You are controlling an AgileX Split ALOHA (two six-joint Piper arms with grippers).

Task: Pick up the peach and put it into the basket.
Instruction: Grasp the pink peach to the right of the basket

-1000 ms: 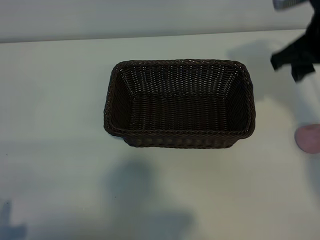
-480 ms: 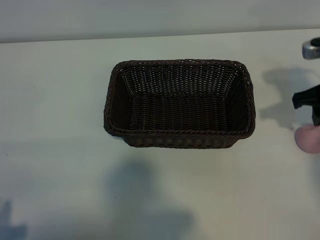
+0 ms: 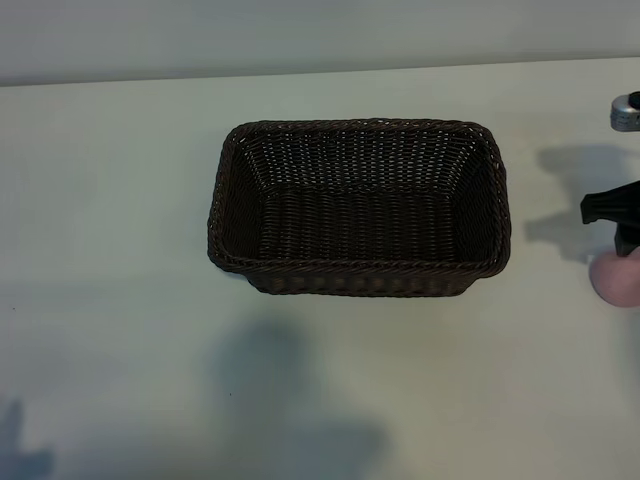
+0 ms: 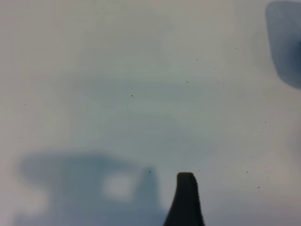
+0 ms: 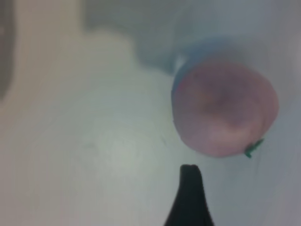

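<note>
The dark-brown woven basket [image 3: 358, 266] stands empty in the middle of the table. At the far right edge of the exterior view lies the pale-pink peach [image 3: 617, 281] on the table, partly cut off. My right gripper [image 3: 622, 222] hangs just above and behind the peach, open, with nothing in it. The right wrist view shows the peach [image 5: 225, 108] with its small green leaf mark, lying just beyond one dark fingertip [image 5: 189, 175] and clear of it. Only one finger [image 4: 186, 197] of the left gripper shows, over bare table; it stands open and holds nothing.
The white tabletop [image 3: 120, 200] stretches round the basket on all sides. A metal part of the right arm [image 3: 626, 110] shows at the right edge. Shadows of the arms fall on the near table [image 3: 290, 400].
My right gripper has come down from the upper right to just above the peach, then barely shifted. Peach and basket have not moved.
</note>
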